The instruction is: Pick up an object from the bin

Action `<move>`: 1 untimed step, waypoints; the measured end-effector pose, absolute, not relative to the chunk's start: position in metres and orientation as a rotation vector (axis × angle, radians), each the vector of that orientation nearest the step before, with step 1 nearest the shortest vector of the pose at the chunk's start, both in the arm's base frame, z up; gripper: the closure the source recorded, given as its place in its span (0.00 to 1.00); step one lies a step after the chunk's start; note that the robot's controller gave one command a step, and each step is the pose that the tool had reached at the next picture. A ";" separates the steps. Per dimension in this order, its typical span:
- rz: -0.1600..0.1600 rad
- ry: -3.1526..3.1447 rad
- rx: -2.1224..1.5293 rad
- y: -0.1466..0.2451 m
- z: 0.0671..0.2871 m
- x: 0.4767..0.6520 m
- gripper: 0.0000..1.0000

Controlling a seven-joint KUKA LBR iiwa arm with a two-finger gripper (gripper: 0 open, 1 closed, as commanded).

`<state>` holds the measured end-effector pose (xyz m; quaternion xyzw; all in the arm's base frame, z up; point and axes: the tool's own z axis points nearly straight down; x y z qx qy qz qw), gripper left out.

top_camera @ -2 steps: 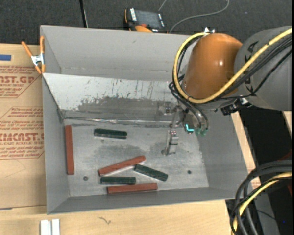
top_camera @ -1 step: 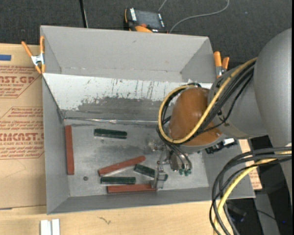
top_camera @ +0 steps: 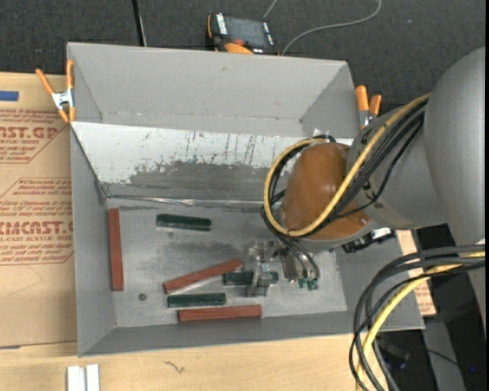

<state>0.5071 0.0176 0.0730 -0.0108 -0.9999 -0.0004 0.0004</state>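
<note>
Grey metal bin, floor scuffed. Gripper: low over the floor; whether clenched or released cannot be told. Short dark green piece: at the gripper's tip, on its view-left side. Slanted red-brown stick: upper end just beside the gripper. Further left of the gripper, lying apart: upper green stick, lower green stick, front red-brown stick, far-left red-brown stick.

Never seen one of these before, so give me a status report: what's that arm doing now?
Jaws low, right of bin centre. At short dark green stick beside slanted red-brown stick. Nearby: long green stick, flat red-brown stick.
</note>
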 end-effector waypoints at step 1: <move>-0.002 -3.148 0.165 0.050 0.210 0.530 1.00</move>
